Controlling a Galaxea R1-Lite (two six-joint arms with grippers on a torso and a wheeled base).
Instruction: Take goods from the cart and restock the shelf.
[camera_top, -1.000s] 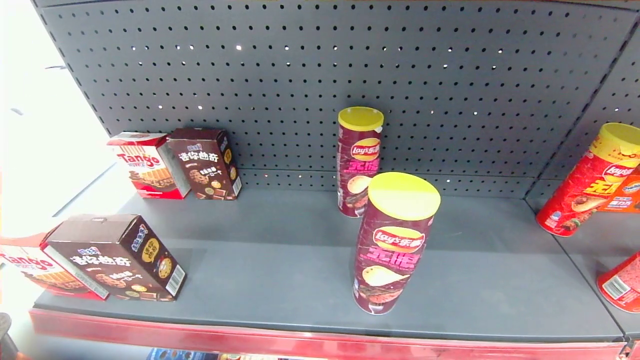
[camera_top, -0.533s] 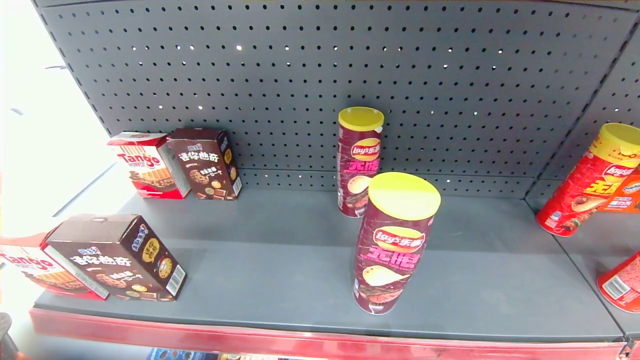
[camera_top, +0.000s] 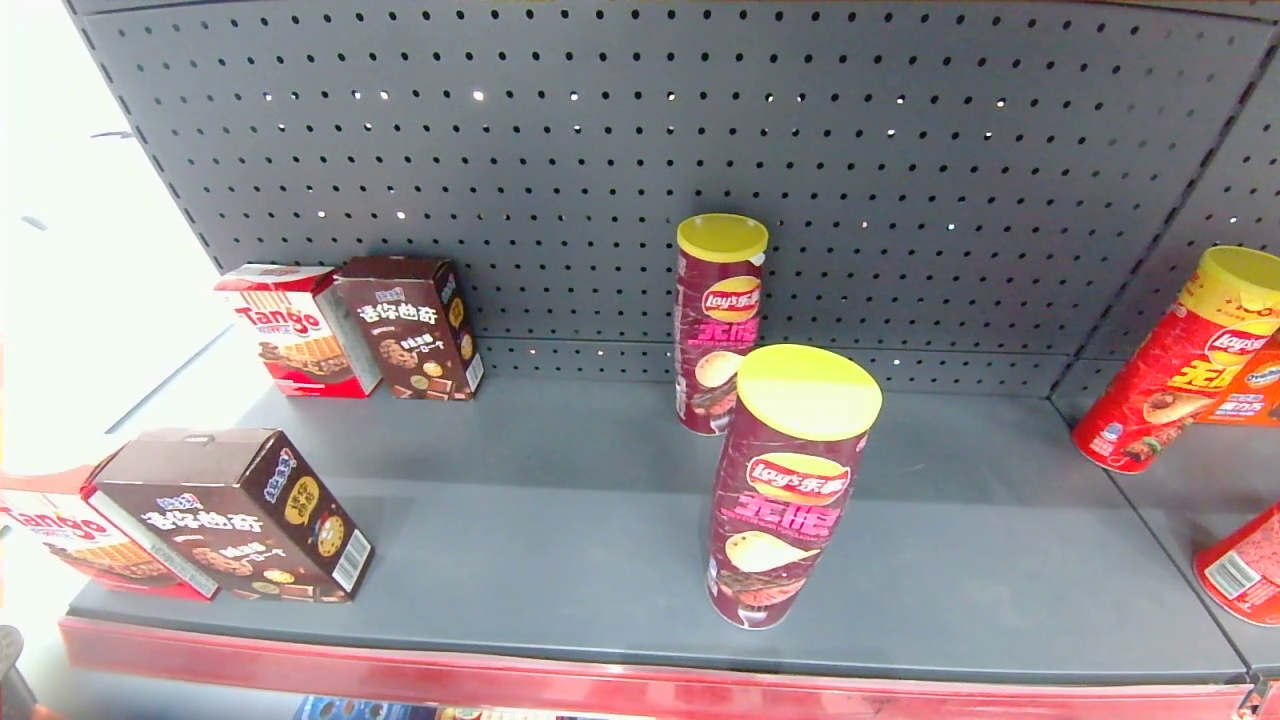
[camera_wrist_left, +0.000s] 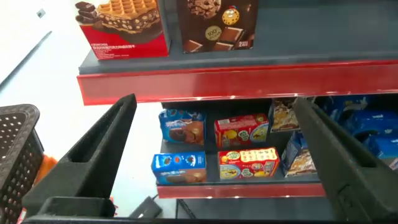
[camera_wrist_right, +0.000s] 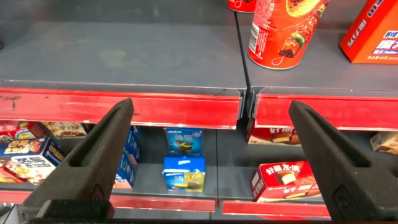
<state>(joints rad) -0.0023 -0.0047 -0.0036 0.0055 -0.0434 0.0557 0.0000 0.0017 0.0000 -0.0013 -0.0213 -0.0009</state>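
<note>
Standing upright on the grey shelf (camera_top: 560, 540), two tall maroon chip cans share one look: a round tube with a yellow-and-red logo oval, pink lettering beneath it and a pictured chip lower down. The front can (camera_top: 785, 500) sits near the shelf's red front edge (camera_top: 600, 680), its long axis vertical, its flat yellow lid (camera_top: 808, 392) on top and its printed face toward the head camera. The rear can (camera_top: 716, 330) stands at about 11 o'clock from it, close to the perforated back panel (camera_top: 600, 150), equally upright and lid-up; the front one overlaps the rear one's base in the head view, and whether they touch cannot be told. Toward 9 o'clock, a red wafer box (camera_top: 290, 330) and a brown cookie box (camera_top: 410, 330) stand side by side at the back, while a second cookie box (camera_top: 235, 515) sits near the front edge just beside a second wafer box (camera_top: 70, 535). Toward 3 o'clock, in the neighbouring bay, a red chip can (camera_top: 1175, 370) with a yellow lid stands beside an orange box (camera_top: 1245, 395). The left pincer (camera_wrist_left: 211, 162) is spread wide with nothing between its fingers, facing the red front edge, with small boxes (camera_wrist_left: 247, 163) on a lower level beyond. The right pincer (camera_wrist_right: 211, 162) is likewise spread and empty, facing the red edge near the red chip can.
</note>
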